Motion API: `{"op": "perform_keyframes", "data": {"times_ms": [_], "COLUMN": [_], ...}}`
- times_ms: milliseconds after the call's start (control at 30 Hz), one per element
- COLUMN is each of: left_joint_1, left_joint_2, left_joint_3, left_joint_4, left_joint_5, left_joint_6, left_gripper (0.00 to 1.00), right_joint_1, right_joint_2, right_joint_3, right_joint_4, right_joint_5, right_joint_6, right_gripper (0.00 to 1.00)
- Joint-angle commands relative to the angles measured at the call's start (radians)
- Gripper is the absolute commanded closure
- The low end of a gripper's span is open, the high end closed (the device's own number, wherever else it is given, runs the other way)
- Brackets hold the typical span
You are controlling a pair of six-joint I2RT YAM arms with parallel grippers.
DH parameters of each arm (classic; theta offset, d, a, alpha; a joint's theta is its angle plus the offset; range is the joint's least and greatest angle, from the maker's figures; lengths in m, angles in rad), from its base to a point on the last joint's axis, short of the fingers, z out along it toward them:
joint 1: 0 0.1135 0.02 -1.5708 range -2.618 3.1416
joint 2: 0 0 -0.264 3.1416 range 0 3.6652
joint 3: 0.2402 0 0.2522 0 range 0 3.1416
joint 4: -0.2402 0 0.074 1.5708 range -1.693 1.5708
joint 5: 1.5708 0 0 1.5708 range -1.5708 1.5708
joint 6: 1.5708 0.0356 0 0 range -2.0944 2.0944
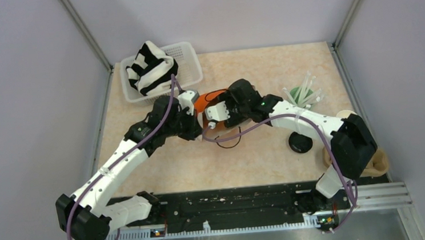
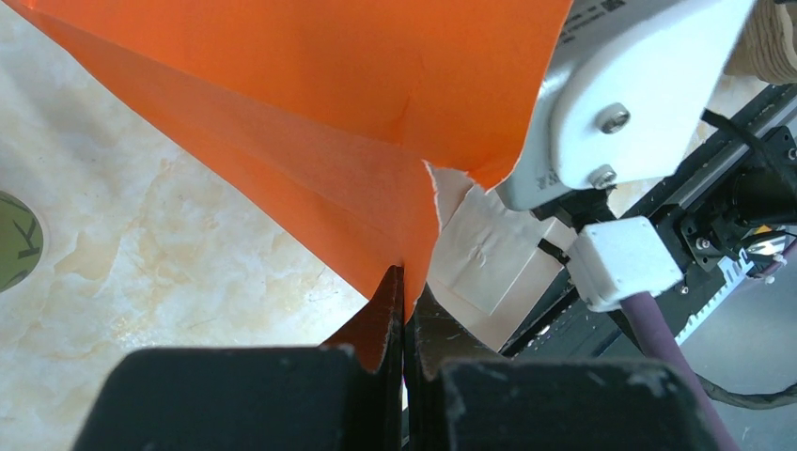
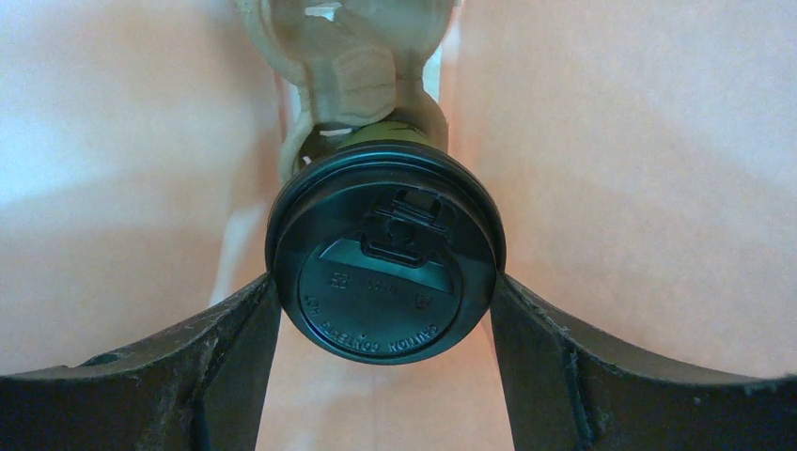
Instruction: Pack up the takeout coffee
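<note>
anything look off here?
One thing: the orange bag has a ragged, torn-looking edge just above where the left end effector pinches it. The lidded cup in the right end effector looks intact; no spill visible.

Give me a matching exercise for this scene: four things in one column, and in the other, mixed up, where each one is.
Things:
1. orange bag
2. lidded cup
3. striped cloth
4. white straws

Places:
A. in the white basket
B. held between the right jaws
C. in the pale green tumbler
D. pinched at its edge by the left jaws

Pairs: 1-D, 2-B, 3-A, 4-C
</note>
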Motion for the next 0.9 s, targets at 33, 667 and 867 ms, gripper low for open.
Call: {"op": "perform_keyframes", "data": {"times_ms": [33, 667, 867], "left_joint_1": [0.001, 0.001, 0.001], "left_joint_2": [0.002, 0.024, 0.029], "left_joint_3": [0.028, 0.027, 0.036], "left_joint_4": [0.006, 0.007, 0.011], "left_joint_5": [0.017, 0.011, 0.016], "left_joint_6": [-0.004, -0.007, -0.010], "left_gripper": [1.00, 1.00, 1.00], "right_joint_1": [-0.021, -0.021, -0.022], "right_joint_2": [0.014, -0.016, 0.017], "right_joint_3": [0.001, 0.116, 0.091], "right_joint_4": [0.042, -0.102, -0.073], "right_joint_5": [-0.061, -0.043, -0.090], "right_joint_6": [0.021, 0.090, 0.104], "right_gripper": [0.71, 0.72, 0.72]}}
